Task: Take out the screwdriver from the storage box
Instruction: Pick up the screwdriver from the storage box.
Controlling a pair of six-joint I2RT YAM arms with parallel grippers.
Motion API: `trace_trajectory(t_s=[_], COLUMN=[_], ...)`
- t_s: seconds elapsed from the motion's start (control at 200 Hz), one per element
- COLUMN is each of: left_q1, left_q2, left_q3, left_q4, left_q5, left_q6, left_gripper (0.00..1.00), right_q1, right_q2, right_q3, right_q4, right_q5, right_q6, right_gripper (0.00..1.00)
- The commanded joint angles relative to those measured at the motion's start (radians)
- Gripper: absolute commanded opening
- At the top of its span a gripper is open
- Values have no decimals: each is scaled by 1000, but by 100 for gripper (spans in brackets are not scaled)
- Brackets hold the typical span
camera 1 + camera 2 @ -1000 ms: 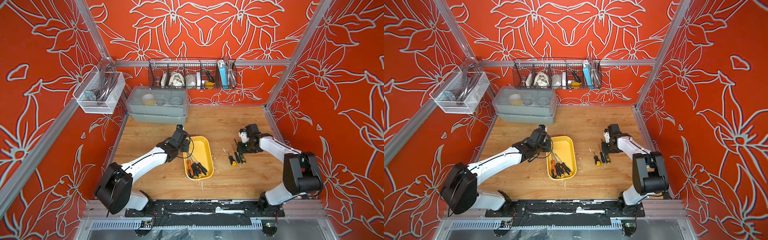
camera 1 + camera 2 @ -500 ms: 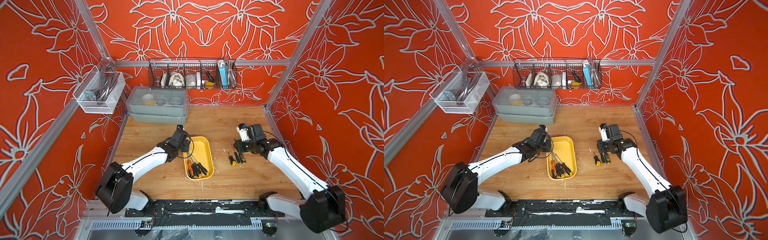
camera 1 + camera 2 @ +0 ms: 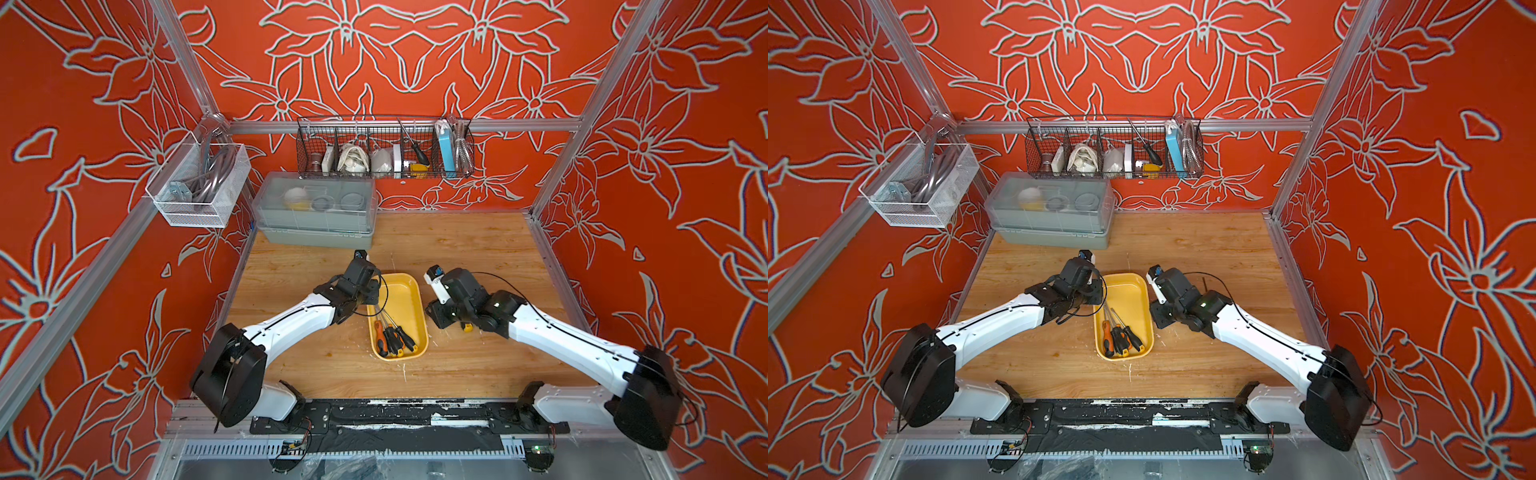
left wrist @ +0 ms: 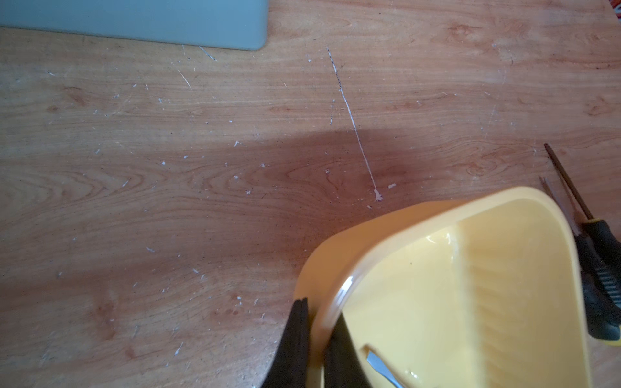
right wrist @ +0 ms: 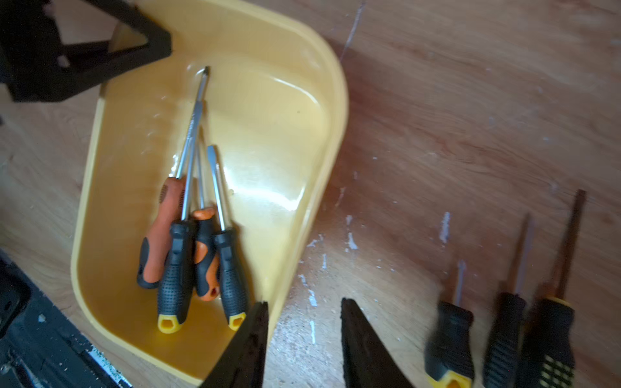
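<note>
Right gripper (image 5: 304, 302) beside screwdrivers (image 5: 188, 255) in storage box (image 5: 336, 100)

The left arm (image 3: 291, 324) and right arm (image 3: 561, 338) wear glossy white shells between black joints, with black drum housings at seven and five o'clock. Thin black cables trail along both. The right gripper (image 5: 304, 302) has matte black wedge fingers.
</note>
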Motion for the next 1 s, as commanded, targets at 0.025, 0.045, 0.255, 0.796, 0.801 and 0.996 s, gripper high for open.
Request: trace_trajectory(t_s=[0.025, 0.045, 0.255, 0.796, 0.801, 0.996], left_q1=[3, 4, 4, 4, 3, 4], left_q2=[-12, -11, -9, -18, -18, -12], left_q3=[46, 46, 43, 40, 39, 40], left_q4=[34, 35, 37, 35, 35, 40], left_q5=[24, 25, 23, 19, 19, 20], left_q6=[-4, -4, -6, -6, -5, -7], left_gripper=[0, 0, 0, 0, 0, 0], right_q1=[66, 72, 120, 144, 144, 173], right_q2=[50, 62, 133, 298, 296, 275], right_q3=[74, 83, 107, 122, 123, 127], right_q4=[68, 67, 93, 86, 86, 61], right_q5=[51, 53, 44, -42, -43, -29], right_q6=[12, 11, 4, 47, 48, 135], right_gripper=[40, 40, 40, 42, 42, 45])
